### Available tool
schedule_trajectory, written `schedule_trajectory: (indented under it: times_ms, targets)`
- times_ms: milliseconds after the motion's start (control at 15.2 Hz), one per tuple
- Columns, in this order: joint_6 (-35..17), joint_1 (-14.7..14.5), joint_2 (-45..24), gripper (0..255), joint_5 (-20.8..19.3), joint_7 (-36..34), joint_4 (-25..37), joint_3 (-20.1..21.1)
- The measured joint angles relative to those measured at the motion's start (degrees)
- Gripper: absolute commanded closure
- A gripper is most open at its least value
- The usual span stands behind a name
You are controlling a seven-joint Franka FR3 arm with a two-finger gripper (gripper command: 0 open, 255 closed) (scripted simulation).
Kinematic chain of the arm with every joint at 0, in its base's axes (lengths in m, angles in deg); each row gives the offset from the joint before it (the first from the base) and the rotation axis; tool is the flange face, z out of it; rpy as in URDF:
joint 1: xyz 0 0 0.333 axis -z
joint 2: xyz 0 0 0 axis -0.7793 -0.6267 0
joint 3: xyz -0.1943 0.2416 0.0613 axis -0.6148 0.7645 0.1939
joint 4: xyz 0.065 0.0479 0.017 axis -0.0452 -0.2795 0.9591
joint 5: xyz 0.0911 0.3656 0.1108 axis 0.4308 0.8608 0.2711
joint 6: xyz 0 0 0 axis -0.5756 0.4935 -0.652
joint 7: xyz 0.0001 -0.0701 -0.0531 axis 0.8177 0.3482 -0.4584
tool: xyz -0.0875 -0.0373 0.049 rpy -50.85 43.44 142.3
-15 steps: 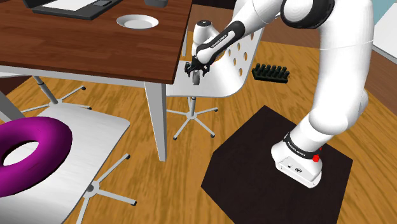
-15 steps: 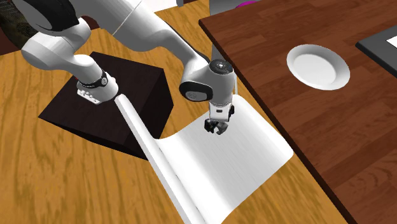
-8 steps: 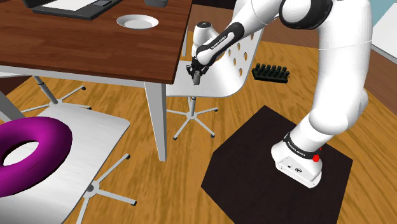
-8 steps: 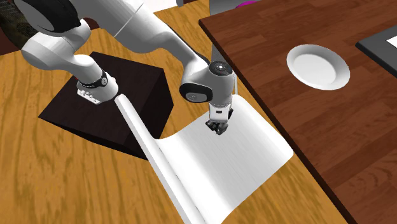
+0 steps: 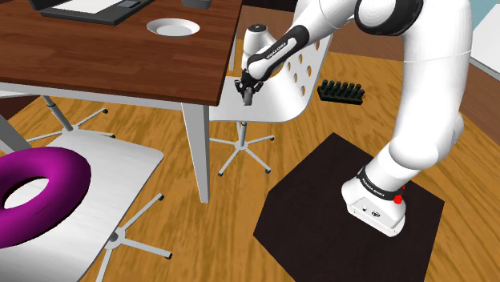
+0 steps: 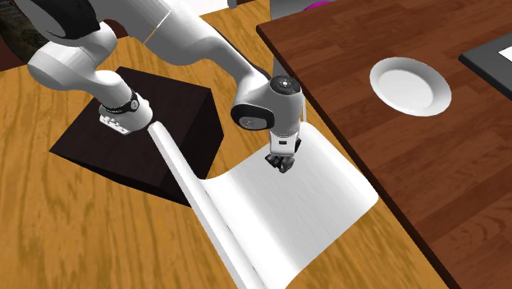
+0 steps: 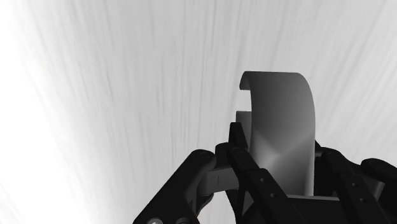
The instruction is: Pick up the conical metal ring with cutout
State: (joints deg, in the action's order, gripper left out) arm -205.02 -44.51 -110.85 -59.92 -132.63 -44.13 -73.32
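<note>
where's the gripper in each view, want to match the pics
Shoulder view: gripper upper middle, by the table corner.
Second exterior view: gripper at centre, over the white chair seat.
Wrist view: gripper clasps the grey ring.
Shared landmark: the white chair seat.

I see flat, bright light in the 2 room views. On the wrist camera the chair seat (image 7: 127,76) glares pure white along 1 side; the ring (image 7: 280,127) shades from pale to dark grey.
</note>
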Motion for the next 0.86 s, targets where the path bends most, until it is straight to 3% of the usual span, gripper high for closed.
schedule_trajectory:
  times_ms: [858]
  targets:
    - [6.7, 1.0, 6.5, 255, 2.2, 2.3, 0.3, 1.5]
